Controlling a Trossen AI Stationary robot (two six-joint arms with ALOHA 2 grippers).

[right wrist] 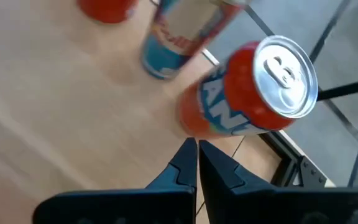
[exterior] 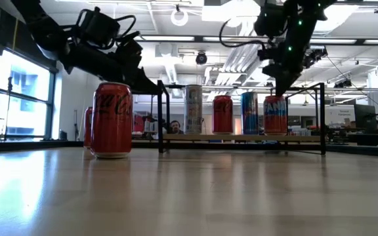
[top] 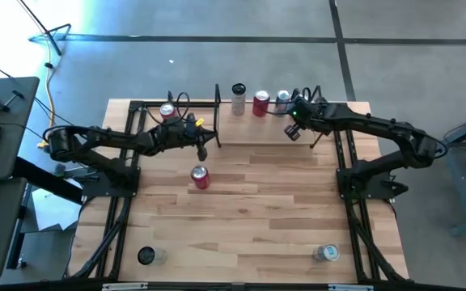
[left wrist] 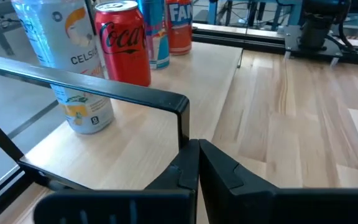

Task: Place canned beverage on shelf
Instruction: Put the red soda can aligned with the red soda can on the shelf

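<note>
Red can stands upright on the worktop just below the left gripper, nearer arm, jaws shut and empty like the right gripper.

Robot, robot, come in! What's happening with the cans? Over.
Both end effectors, left and right, shut, empty. Four cans on shelf. Red can loose on table; nothing blocking.

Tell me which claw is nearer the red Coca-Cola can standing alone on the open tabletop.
Left. The left claw, shut and empty, hangs just behind that Coca-Cola can, by the shelf's end post. The right claw, also shut, is far off by the orange can.
</note>
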